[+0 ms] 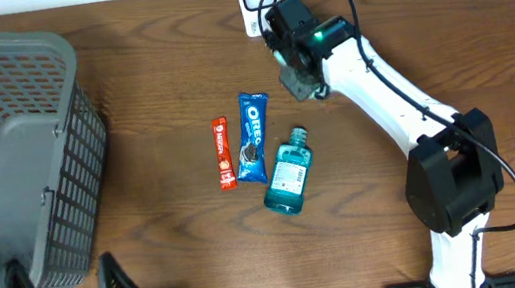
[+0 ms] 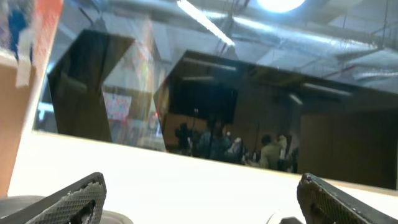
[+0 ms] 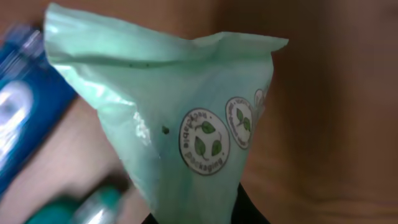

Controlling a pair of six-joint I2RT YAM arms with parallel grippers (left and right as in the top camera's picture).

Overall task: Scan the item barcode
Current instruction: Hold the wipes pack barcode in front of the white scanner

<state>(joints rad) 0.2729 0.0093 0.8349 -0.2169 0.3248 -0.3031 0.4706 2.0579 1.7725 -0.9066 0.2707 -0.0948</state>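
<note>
overhead: top-down, far, whole table [image 1: 157, 77]
left wrist: tilted up, faces ceiling light [image 2: 280, 5]
right wrist: looks down, very close on green packet [image 3: 186, 124]
shared: overhead and right wrist both catch Oreo pack [image 1: 253, 136] [image 3: 18, 124], mouthwash bottle [image 1: 288, 175] [image 3: 56, 214]

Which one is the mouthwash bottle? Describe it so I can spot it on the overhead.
From the grey basket on the left, look right to three items mid-table. The bottle is the rightmost, lying beside the Oreo pack. It alone is teal and see-through with a white label; the Oreo pack and the red packet are flat.
</note>
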